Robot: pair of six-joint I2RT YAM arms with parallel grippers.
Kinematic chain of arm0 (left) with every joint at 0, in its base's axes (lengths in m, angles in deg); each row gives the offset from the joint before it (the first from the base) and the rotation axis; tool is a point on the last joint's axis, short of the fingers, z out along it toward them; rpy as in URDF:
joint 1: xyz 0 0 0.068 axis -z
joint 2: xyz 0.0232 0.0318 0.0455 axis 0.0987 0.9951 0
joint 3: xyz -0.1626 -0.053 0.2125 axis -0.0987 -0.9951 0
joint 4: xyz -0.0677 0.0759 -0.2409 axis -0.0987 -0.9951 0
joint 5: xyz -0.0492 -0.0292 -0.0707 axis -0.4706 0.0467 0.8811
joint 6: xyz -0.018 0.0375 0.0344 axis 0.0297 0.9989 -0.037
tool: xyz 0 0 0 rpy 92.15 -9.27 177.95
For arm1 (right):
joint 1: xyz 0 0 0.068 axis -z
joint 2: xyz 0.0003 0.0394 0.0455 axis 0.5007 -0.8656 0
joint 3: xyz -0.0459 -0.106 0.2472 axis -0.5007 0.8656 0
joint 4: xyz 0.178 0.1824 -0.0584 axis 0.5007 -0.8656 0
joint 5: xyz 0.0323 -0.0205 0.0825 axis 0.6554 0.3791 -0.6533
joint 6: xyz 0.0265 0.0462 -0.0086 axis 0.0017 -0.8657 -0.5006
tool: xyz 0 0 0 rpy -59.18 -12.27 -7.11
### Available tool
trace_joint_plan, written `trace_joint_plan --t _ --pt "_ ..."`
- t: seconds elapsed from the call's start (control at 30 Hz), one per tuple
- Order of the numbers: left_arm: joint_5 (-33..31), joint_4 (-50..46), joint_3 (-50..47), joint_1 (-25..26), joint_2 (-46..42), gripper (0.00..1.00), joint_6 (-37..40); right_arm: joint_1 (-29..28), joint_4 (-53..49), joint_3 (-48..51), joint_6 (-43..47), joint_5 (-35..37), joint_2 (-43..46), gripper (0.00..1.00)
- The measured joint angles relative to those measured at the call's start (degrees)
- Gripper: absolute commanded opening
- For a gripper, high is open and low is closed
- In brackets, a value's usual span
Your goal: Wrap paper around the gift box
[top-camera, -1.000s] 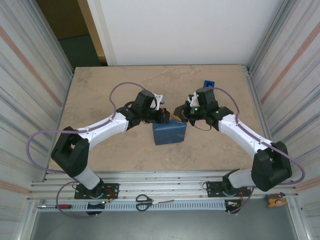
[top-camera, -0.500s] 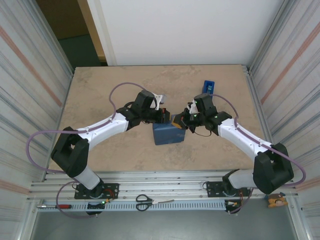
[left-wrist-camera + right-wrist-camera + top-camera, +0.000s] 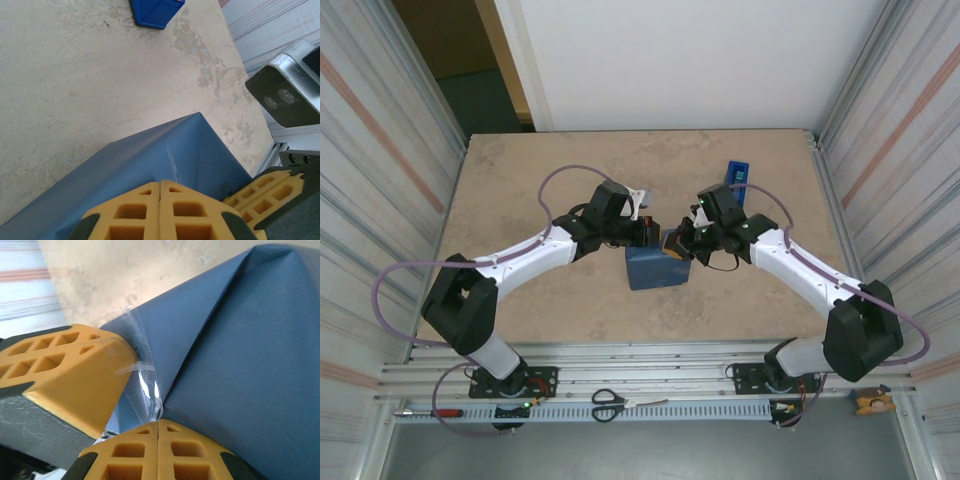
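We find the paper [image 3: 658, 268], dark face outward, folded shut into a box shape at mid-surface; the gift box lies hidden inside it. At the paper's far top edge, the left gripper [image 3: 160, 184] has its fingers pressed together, tips against the paper. The right gripper [image 3: 158, 422] meets it from the paper's right side, fingers likewise pressed together. Its tips sit at the end of a clear tape strip [image 3: 142, 371] that lies over a fold and clings to the left gripper's finger; whether the strip is pinched we cannot tell. A blue tape dispenser [image 3: 737, 172] stands beyond the paper, to its far right, apart from it. The surface [image 3: 540, 180] is mottled beige. Nearer than the paper, scissors [image 3: 608, 403] lie on the metal rail [image 3: 700, 378]. Pale striped walls [image 3: 380, 150] flank the paper on either side; a white panel [image 3: 700, 60] stands behind it.
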Motion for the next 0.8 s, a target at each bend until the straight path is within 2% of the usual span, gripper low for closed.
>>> trace_joint_plan --t 0.3,0.8 --pt "0.0 -1.0 0.7 0.0 -0.1 0.0 0.1 -2.3 -7.0 -5.5 3.8 5.1 -3.0 0.0" --pt "2.9 -3.2 1.3 -1.1 -0.3 0.04 0.0 -2.5 -8.2 -6.3 5.0 5.5 -3.9 0.0"
